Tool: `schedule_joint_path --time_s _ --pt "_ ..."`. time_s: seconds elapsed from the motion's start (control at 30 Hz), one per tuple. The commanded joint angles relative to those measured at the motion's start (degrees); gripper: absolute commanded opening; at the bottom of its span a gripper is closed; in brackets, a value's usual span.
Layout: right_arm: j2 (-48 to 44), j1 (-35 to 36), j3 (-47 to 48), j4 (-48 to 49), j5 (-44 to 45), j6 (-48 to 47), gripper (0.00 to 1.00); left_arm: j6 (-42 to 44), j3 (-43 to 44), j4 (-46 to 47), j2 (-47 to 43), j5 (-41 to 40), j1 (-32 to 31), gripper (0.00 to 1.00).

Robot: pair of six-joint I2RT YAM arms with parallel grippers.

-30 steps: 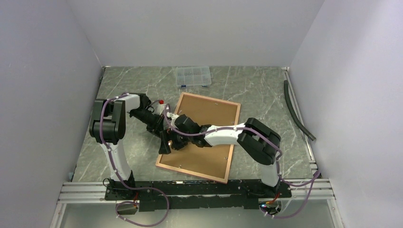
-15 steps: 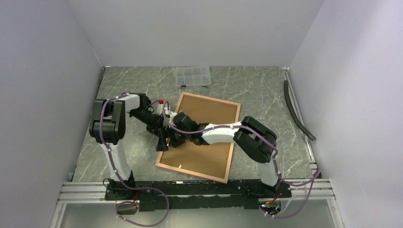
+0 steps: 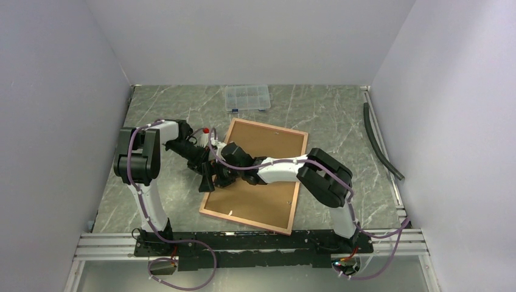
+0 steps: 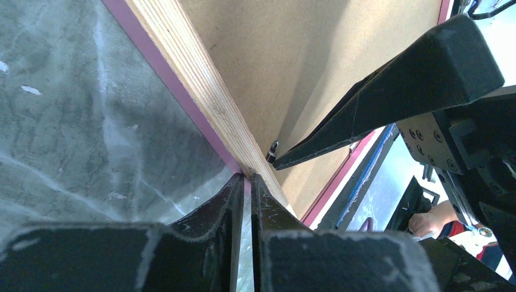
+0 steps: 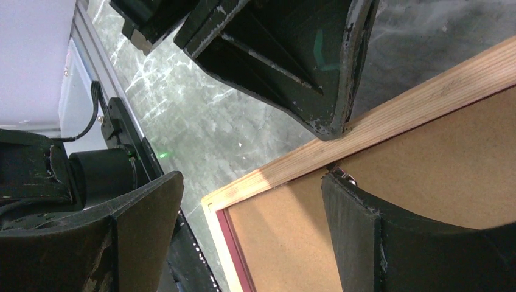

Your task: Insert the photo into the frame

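The frame (image 3: pixel 243 222) lies face down mid-table, wood back up, with the brown backing board (image 3: pixel 268 201) in it. The photo is not in view. My left gripper (image 3: pixel 207 177) is shut, its tips (image 4: pixel 247 177) against the outer side of the frame's left rail (image 4: pixel 201 91). My right gripper (image 3: pixel 223 175) is open over the board just inside that rail. In the right wrist view the right gripper (image 5: pixel 252 182) has one finger (image 5: pixel 365 231) at a small metal tab (image 5: pixel 344 176) on the board, the other finger (image 5: pixel 140 225) beyond the frame's corner.
A clear plastic compartment box (image 3: pixel 247 97) sits at the back of the table. A black hose (image 3: pixel 380 143) lies along the right wall. The arms' mounting rail (image 3: pixel 243 243) runs along the near edge. Both arms crowd the frame's left side.
My right gripper has stayed by the frame's left rail, close to the left gripper. The left arm and the frame have barely moved.
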Motion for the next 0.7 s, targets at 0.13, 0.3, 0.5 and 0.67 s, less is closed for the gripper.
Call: schedule_joint_path --time_s 0.13,0.3,0.5,0.67 --pt "2.2 -0.7 1.8 -1.3 2.0 -0.8 0.88 1.9 -0.5 2.1 -1.2 -4.2 0.0 0.14" --pt "1.9 -0.9 2.1 -2.4 3.4 -1.6 0.88 1.7 -0.5 1.9 -1.2 -3.8 -0.1 0.14" --pt "1.3 -2.2 -0.2 -0.2 3.0 -1.1 0.88 3.0 -0.3 0.8 -2.0 -4.8 -0.1 0.14" --pt "0.4 -2.3 -0.1 1.4 -1.3 -1.0 0.88 2.9 0.4 0.2 -2.2 -4.7 -0.1 0.14"
